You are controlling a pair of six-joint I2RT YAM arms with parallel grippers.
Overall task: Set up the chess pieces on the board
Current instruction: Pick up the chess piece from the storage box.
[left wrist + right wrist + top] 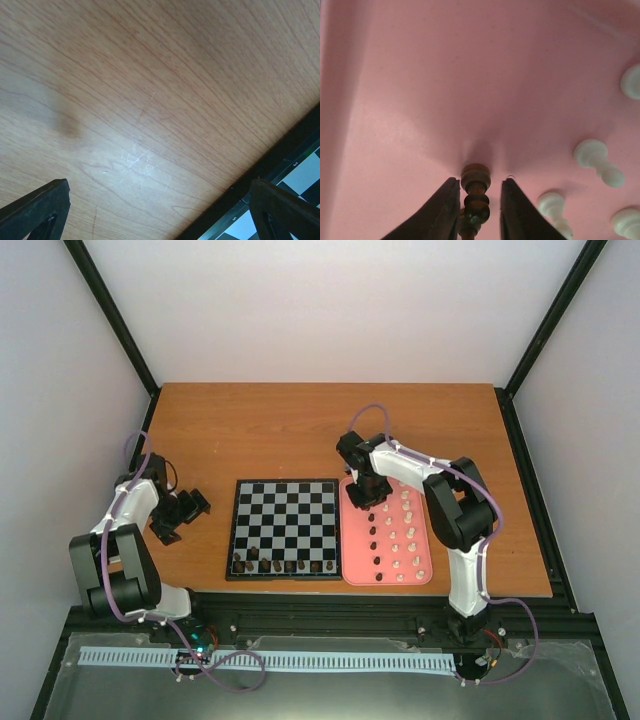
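2 flat things lie side by side on the orange-brown wooden table (300, 430): the square black-and-pale-grey checkered board (285, 525) in the middle and, touching its right edge, the pink rectangular plastic tray (352, 560). A row of dark brown turned chess pieces (285, 565) already stands along the board's near edge. More dark ones stand in 1 column on the tray (375, 545), with cream-white pieces (405, 540) to their right.

The left gripper (160, 187) rests over bare wood just left of the board, its black fingers spread wide with nothing between them. The right gripper (366, 502) is down over the tray's far left part. Its jaws flank 1 dark brown piece (477, 202) closely, but whether they already pinch it I cannot tell.

The step in hand looks like picking this piece for the board. To do it well, I would centre the stem between both fingers, close low on its body rather than on the knob, and lift straight up. The cream pieces near the right finger should then stay undisturbed.

The piece is tiny and lathe-turned, with a round knob over stacked beads. It is glossy brown and stands upright on the pink floor.
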